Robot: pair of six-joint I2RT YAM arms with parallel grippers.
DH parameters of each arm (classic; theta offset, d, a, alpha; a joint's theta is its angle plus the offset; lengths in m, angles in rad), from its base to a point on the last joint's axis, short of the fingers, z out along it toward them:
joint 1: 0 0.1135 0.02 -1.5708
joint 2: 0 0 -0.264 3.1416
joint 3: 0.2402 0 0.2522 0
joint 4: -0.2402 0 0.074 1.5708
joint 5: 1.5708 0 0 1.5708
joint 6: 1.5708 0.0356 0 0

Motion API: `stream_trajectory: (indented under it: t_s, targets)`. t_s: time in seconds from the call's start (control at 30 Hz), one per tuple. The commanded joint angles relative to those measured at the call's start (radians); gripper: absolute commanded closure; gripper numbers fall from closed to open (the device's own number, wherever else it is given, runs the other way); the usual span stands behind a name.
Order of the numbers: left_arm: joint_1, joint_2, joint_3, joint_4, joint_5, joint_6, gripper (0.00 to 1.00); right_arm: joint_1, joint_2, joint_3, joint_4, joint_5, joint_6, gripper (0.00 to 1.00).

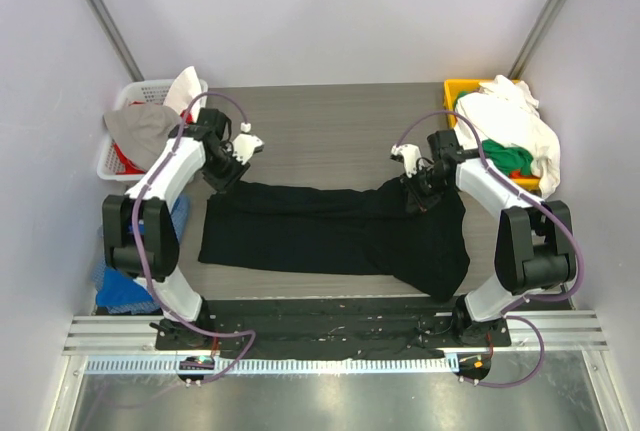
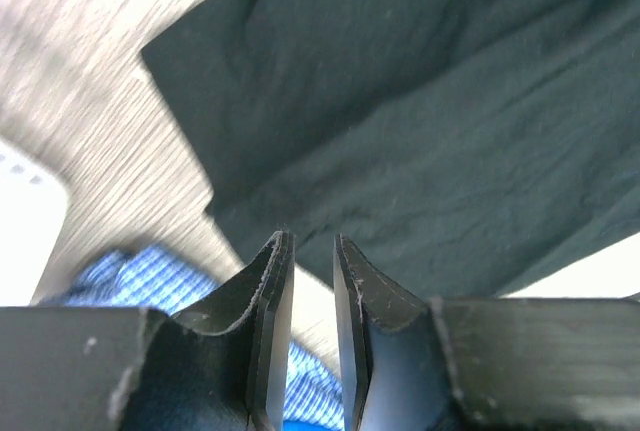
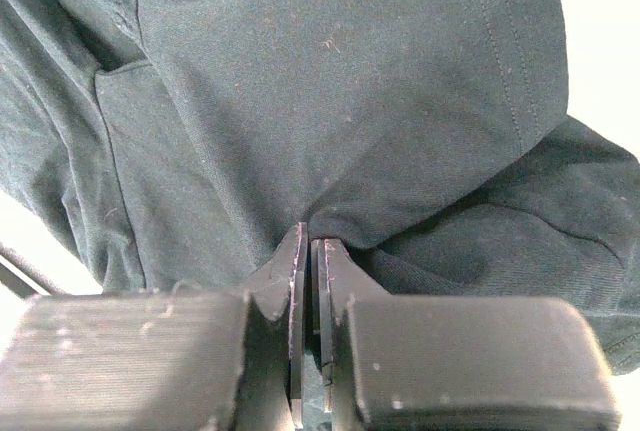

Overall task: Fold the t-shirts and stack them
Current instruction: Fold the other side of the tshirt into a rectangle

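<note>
A large black t-shirt (image 1: 330, 236) lies spread lengthwise across the wooden table, bunched thicker at its right end. My left gripper (image 1: 222, 176) hovers over the shirt's far left corner. In the left wrist view the left gripper (image 2: 312, 239) stands open by a narrow gap with nothing in it, and the black t-shirt (image 2: 430, 131) lies just beyond the tips. My right gripper (image 1: 415, 194) sits on the shirt's upper right part. The right wrist view shows that gripper (image 3: 311, 236) shut on a raised fold of the black t-shirt (image 3: 330, 91). A white t-shirt (image 1: 510, 121) and a green one (image 1: 510, 159) lie piled at the back right.
A yellow bin (image 1: 460, 91) holds the white and green pile at the back right. A white basket (image 1: 120, 156) with grey and white cloth stands at the back left. A blue checked cloth (image 1: 120, 286) lies left of the table, by the left arm's base.
</note>
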Motion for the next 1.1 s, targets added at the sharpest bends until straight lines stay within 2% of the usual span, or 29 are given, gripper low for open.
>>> stream_trajectory:
  t_s: [0.0,0.17,0.27,0.6,1.07]
  targets:
    - [0.002,0.115,0.054,0.033,0.068,-0.018,0.73,0.012,-0.052,-0.004,0.020,0.008,0.005,0.99]
    - [0.002,0.219,0.107,0.076,0.063,-0.030,0.73,0.013,-0.058,-0.016,0.022,0.008,0.007,0.99]
    - [0.002,0.230,0.114,0.066,0.073,-0.034,0.73,0.013,-0.069,-0.027,0.023,0.017,0.002,0.99]
    - [0.001,0.072,-0.086,0.063,0.076,-0.022,0.73,0.013,-0.066,-0.038,0.029,0.016,-0.001,0.99]
    - [0.002,-0.026,-0.304,0.101,0.109,-0.030,0.73,0.015,-0.132,-0.084,0.032,0.048,-0.001,0.99]
